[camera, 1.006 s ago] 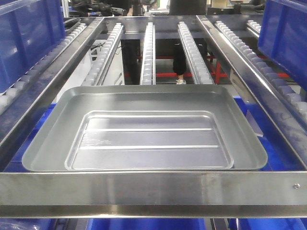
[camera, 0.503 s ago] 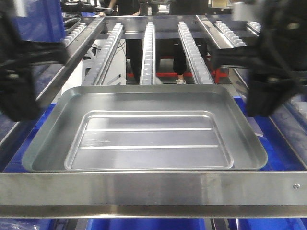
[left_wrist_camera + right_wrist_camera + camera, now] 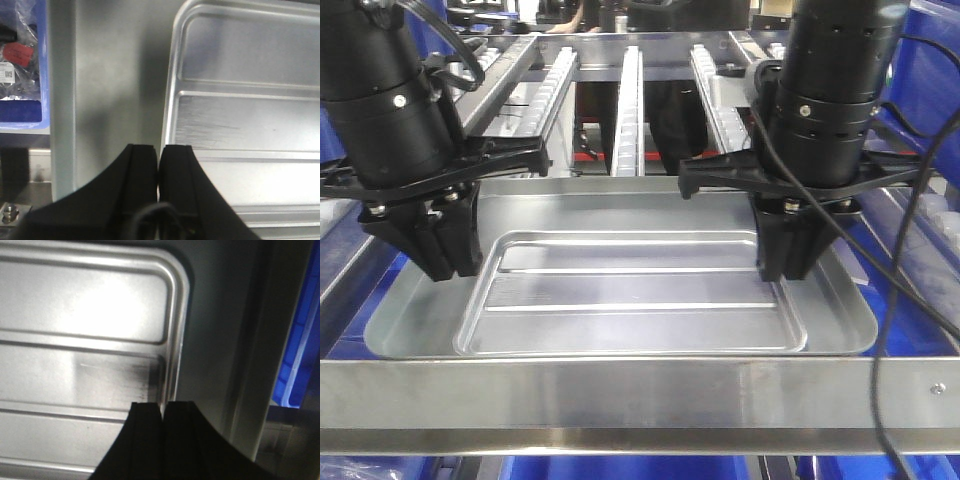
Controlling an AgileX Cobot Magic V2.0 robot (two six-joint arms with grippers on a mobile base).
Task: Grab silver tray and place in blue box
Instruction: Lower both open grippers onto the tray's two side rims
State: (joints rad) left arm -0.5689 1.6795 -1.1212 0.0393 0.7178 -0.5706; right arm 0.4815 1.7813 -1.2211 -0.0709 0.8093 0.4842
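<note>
The silver tray (image 3: 630, 290) lies flat on the roller rack, just behind the steel front bar. My left gripper (image 3: 445, 265) points down over the tray's left side, and in the left wrist view this gripper (image 3: 159, 147) is shut above the left edge of the sunken panel of the tray (image 3: 250, 125). My right gripper (image 3: 790, 270) points down over the tray's right side. Seen from its wrist camera, the right gripper (image 3: 162, 405) is shut above the panel's right edge on the tray (image 3: 75, 340). Neither holds anything. The blue box (image 3: 365, 285) shows below the tray's sides.
A steel crossbar (image 3: 640, 395) runs along the front of the rack. Roller rails (image 3: 628, 100) stretch away behind the tray. Further blue crates (image 3: 930, 60) stand on the side lanes. A blue bin with bagged parts (image 3: 20, 60) lies beyond the left rail.
Both arms have come into view and lowered over the tray's left and right sides. Two seconds ago neither arm showed. The tray has not moved.
</note>
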